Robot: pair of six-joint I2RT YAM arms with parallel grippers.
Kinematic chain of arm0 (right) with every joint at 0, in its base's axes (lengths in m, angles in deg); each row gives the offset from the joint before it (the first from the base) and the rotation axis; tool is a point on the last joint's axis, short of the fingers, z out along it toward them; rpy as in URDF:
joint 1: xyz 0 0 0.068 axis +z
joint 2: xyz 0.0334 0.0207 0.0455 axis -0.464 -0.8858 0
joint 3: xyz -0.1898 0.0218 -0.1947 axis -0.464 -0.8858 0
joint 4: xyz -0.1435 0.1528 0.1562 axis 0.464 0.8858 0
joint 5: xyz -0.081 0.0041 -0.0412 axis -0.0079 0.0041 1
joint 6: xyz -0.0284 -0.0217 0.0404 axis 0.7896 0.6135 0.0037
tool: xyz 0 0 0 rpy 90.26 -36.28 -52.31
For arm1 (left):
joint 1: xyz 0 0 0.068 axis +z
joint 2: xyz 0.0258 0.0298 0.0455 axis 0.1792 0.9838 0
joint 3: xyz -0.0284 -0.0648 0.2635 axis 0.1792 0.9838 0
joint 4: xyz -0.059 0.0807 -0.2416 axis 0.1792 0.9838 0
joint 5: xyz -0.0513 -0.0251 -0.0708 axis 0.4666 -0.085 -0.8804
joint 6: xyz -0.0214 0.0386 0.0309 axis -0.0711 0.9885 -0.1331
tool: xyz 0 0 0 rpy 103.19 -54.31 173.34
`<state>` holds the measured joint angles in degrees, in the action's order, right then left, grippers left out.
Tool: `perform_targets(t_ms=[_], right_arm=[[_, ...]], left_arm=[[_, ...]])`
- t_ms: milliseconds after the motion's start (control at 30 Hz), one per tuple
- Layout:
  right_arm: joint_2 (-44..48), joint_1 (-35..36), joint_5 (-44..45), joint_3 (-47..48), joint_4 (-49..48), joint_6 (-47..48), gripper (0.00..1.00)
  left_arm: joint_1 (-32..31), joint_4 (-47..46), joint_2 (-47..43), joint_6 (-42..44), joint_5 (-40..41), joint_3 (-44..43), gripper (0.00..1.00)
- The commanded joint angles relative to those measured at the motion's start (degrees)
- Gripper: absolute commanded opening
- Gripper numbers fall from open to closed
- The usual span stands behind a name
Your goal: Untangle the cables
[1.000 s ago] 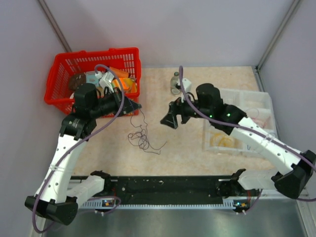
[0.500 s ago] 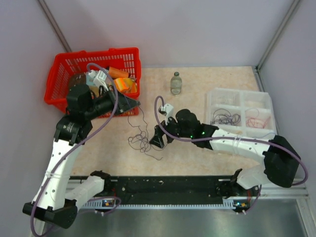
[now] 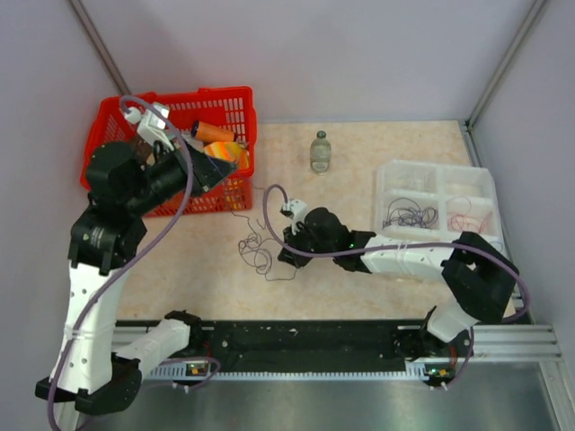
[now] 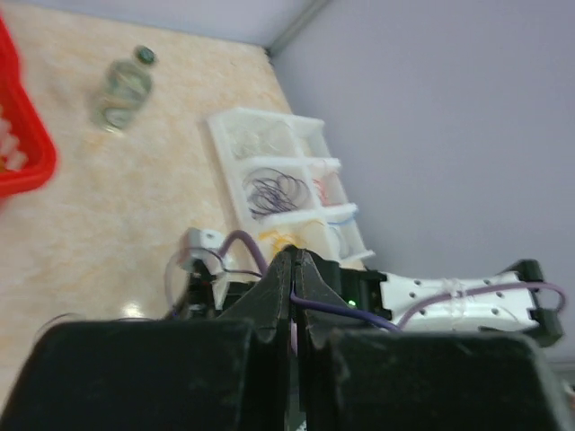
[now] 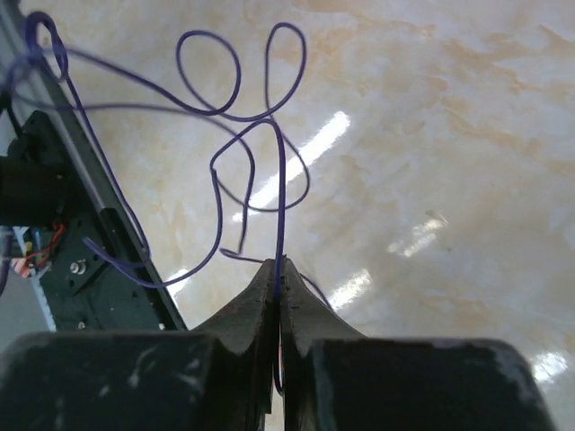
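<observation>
The cables (image 3: 256, 253) lie as a loose tangle of thin dark purple strands on the table, left of centre. My right gripper (image 3: 283, 254) is low at the tangle's right side. In the right wrist view it (image 5: 278, 265) is shut on one purple strand, and the cable's loops (image 5: 243, 117) spread out ahead of it. My left gripper (image 3: 232, 169) is raised in front of the basket, with a thin strand running from it down to the tangle. The left wrist view shows it (image 4: 293, 256) shut on a purple strand (image 4: 337, 310).
A red basket (image 3: 108, 153) full of assorted objects stands at the back left, right behind the left gripper. A small glass bottle (image 3: 320, 151) stands at the back centre. At the right, a white compartment tray (image 3: 485, 193) holds coiled dark and red wires.
The right arm came down from near the bottle to the tangle and shut on a strand. The left arm rose and swung back left, drawing its strand up.
</observation>
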<state>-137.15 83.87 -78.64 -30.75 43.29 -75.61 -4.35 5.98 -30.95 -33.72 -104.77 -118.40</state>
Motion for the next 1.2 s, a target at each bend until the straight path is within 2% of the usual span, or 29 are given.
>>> perform_targets(t_ms=[0,33,67,100,133,167,233,400,533,633,867,1067,1167], right_arm=[[6.5,-1.8,9.3,-2.3,3.5,-3.6,0.00],[7.5,-3.3,11.8,-3.6,4.3,-5.9,0.00],[8.5,-4.9,12.1,-5.0,4.6,-7.0,0.00],[9.2,-6.6,13.0,-5.7,6.0,-8.6,0.00],[9.6,-8.0,17.1,-6.0,8.1,-10.6,0.00],[9.7,-9.8,17.4,-6.4,8.5,-11.3,0.00],[9.1,-12.5,21.7,-5.1,13.1,-12.0,0.00],[2.9,-17.0,25.9,1.9,22.9,-11.7,0.00],[5.9,-20.1,29.7,1.1,24.2,-13.3,0.00],[6.8,-23.6,28.0,1.1,24.2,-13.0,0.00],[0.3,-28.3,29.0,7.4,24.7,-10.9,0.00],[-1.6,-33.5,30.8,19.5,24.4,-6.2,0.00],[-1.3,-36.7,30.6,23.8,25.0,-7.0,0.00]], left_arm=[[0.2,10.2,-1.1,10.2,19.8,-14.8,0.00],[0.2,12.7,-1.9,11.4,30.1,-17.5,0.00],[0.2,14.2,-2.6,12.7,37.1,-20.3,0.00],[0.2,14.8,-3.3,14.1,42.4,-22.7,0.00],[0.2,14.6,-3.7,16.0,45.4,-24.5,0.00],[0.2,13.9,-3.9,17.8,47.5,-26.6,0.00],[0.2,12.7,-3.5,20.0,48.6,-30.4,0.00],[0.2,13.3,0.2,22.8,48.0,-40.0,0.00],[0.2,13.3,1.9,24.6,48.3,-44.7,0.00],[0.2,11.6,2.0,26.7,51.2,-48.0,0.00],[0.1,3.5,0.2,36.7,58.7,-48.7,0.00],[0.1,-1.1,-1.1,46.9,62.7,-49.7,0.00],[0.1,-2.1,-2.2,51.5,64.8,-49.5,0.00]])
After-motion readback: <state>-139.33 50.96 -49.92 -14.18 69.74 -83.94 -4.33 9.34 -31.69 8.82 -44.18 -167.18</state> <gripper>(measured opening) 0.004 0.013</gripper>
